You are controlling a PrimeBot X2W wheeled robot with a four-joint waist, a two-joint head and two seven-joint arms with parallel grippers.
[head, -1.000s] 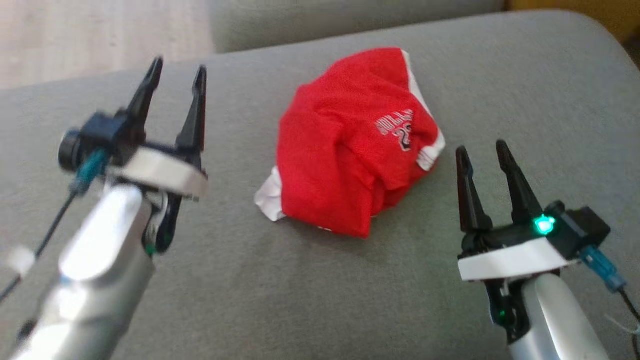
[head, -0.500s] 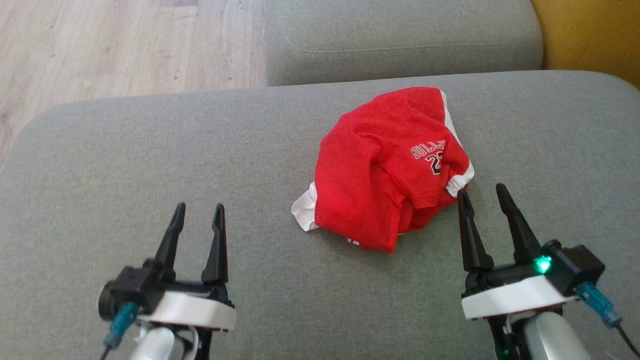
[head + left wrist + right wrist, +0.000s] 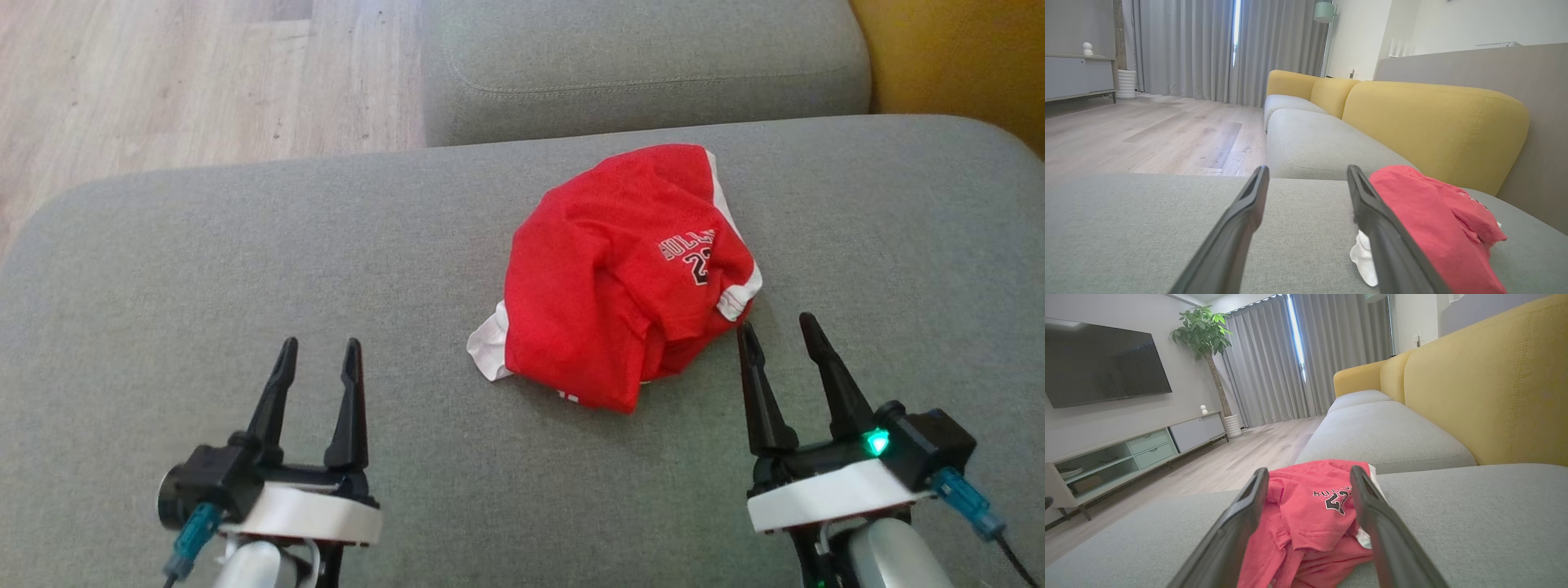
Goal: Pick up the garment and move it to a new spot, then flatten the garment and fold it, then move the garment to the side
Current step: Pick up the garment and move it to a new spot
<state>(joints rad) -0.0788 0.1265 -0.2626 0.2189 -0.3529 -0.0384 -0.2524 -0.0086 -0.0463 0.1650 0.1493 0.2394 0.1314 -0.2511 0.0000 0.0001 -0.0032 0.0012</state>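
Note:
The garment [image 3: 620, 273] is a crumpled red jersey with white trim and dark lettering, heaped right of centre on the grey sofa seat [image 3: 245, 261]. My right gripper [image 3: 775, 331] stands open just below the heap's right edge, its left fingertip almost at the white hem. In the right wrist view the garment [image 3: 1310, 514] lies ahead between the open fingers [image 3: 1237, 531]. My left gripper [image 3: 318, 351] is open at the lower left, well apart from the cloth. The left wrist view shows the garment [image 3: 1437, 220] to the right, behind the right finger [image 3: 1384, 232].
A second grey seat cushion [image 3: 645, 65] adjoins at the back, with a yellow backrest [image 3: 955, 57] at the top right. Wooden floor [image 3: 163, 82] lies past the seat's far left edge. The right wrist view shows a TV cabinet [image 3: 1135, 453] across the room.
The head camera has shifted, so the whole scene sits lower now. My left arm has drawn back from a raised, tilted pose to low at the lower left. The garment lies as before.

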